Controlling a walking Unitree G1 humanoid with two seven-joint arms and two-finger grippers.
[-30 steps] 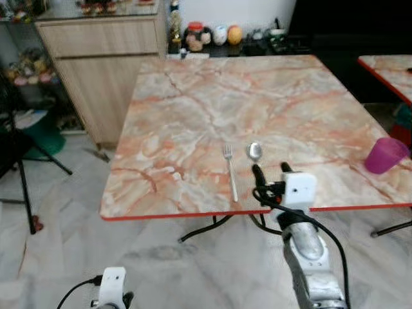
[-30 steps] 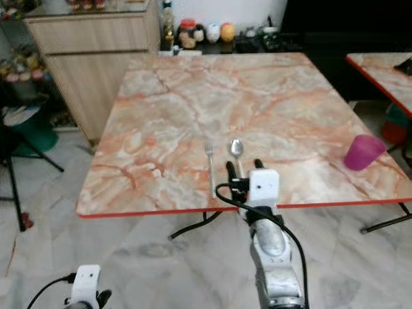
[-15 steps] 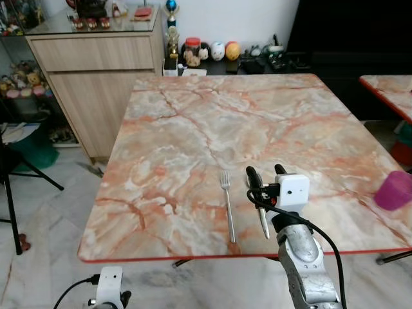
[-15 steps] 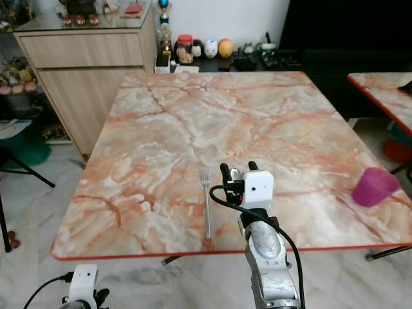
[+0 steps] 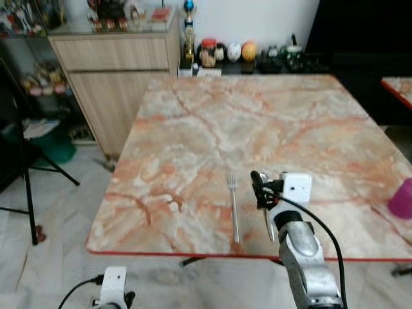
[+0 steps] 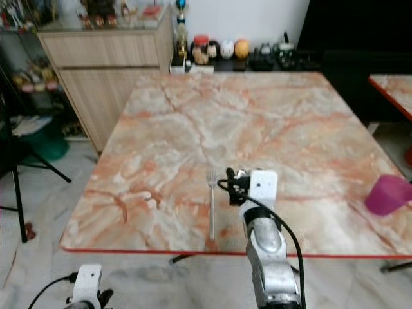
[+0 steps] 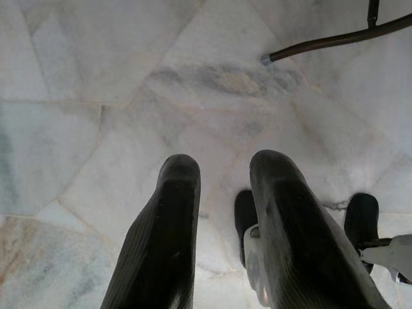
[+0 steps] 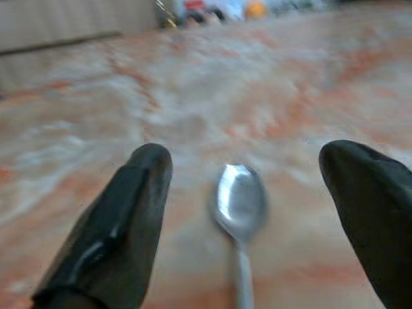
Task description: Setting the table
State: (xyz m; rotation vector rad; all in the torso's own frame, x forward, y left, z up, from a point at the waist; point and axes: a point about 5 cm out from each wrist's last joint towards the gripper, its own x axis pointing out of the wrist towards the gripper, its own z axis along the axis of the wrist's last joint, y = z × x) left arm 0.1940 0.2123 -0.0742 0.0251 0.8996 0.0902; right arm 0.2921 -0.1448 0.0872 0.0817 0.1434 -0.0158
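Poised over the spoon (image 8: 239, 212) on the marble table (image 5: 193, 129), right gripper (image 8: 257, 219) with fingers (image 8: 122, 219) spread wide, bowl lying between and ahead of them, handle running back toward the wrist. Just beside, parallel: fork (image 5: 234, 206). Pink cup (image 6: 386, 194) well apart toward the table's right edge. Left gripper (image 7: 222, 212) idle over the floor, fingers slightly apart. No legible writing.

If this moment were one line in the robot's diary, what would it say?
task: setting table | right gripper: open, over spoon | fork: flat on table, left of spoon | pink cup: far right | left gripper: idle, low
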